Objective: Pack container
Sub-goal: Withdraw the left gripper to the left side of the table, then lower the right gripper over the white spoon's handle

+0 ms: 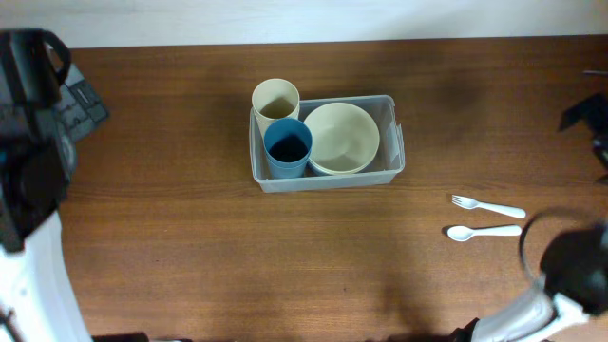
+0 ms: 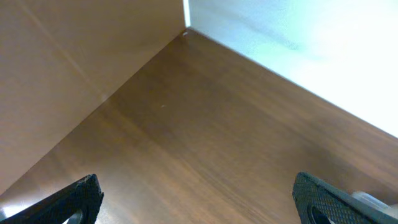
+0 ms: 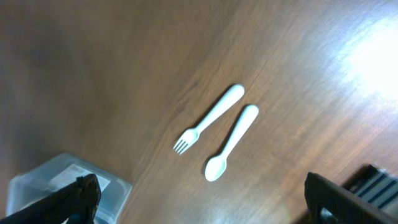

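Note:
The clear plastic container (image 1: 323, 182) sits mid-table. Inside it stand a cream cup (image 1: 275, 100) at its back left, a blue cup (image 1: 288, 147) in front of that, and a cream bowl (image 1: 341, 138) on the right. A white fork (image 1: 487, 206) and a white spoon (image 1: 483, 231) lie side by side on the table to its right. My right gripper (image 3: 204, 196) hangs open above the fork (image 3: 208, 118) and spoon (image 3: 231, 142), touching neither, with a container corner (image 3: 62, 180) by its left finger. My left gripper (image 2: 199, 199) is open over bare wood at the far left.
The left arm (image 1: 28, 161) fills the table's left edge and the right arm (image 1: 570, 266) the front right corner. A pale wall (image 2: 298, 37) borders the back of the table.

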Available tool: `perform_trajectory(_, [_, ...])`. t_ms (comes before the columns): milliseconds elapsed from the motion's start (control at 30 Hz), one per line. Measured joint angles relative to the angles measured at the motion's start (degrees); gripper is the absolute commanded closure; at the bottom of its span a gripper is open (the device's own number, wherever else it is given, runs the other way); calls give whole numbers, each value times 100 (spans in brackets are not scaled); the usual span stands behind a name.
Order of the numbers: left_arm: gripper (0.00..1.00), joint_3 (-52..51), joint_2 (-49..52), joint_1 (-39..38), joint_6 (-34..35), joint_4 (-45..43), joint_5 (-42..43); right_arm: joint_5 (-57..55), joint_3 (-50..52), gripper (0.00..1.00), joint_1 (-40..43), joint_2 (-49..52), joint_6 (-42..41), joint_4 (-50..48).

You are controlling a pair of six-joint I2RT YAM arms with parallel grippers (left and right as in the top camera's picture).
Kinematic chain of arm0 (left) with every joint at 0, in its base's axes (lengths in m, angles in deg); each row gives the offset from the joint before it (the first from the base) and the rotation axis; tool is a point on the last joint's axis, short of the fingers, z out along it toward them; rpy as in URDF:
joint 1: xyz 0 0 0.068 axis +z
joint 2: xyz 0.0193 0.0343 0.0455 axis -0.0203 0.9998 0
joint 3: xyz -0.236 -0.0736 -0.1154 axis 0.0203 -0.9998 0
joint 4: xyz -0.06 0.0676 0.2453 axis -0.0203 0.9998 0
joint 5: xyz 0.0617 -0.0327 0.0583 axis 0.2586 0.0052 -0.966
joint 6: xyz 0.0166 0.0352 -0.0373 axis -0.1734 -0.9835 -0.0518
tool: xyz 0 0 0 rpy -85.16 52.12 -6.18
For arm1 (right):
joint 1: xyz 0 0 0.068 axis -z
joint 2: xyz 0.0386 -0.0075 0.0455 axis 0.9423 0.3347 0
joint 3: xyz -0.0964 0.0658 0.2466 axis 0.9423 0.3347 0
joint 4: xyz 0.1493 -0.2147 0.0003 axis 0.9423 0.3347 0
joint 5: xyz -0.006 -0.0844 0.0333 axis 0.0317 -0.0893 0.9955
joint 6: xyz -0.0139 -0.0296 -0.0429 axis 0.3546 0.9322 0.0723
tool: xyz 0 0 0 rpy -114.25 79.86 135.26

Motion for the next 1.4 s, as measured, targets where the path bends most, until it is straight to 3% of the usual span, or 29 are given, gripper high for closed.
perform_trajectory(200, [0,-59,654,562,2,149,92,-181,713,1,-216,-2059,-11,-7])
perform_trajectory(300, [1,-85,901,756,4,184,140,-208,1622,1,-223,-2745,-66,-326])
perform_trajectory(533, [0,-94,1069,925,2,212,173,-173,4465,1,-225,-3239,-807,-1858])
perform_trajectory(700, [0,-94,1069,925,2,212,186,-68,5525,1,-225,-3357,-1567,-2518])
perform_trajectory(933, [0,-94,1069,925,2,212,186,205,5831,0,-225,-2924,-1928,-2809])
perform_trajectory(1200, [0,-94,1069,925,2,212,186,258,5864,1,-225,-2264,-2959,-2931])
perform_trajectory(1400, [0,-94,1069,925,4,212,186,-160,5945,0,-225,-2249,-3436,-2959])
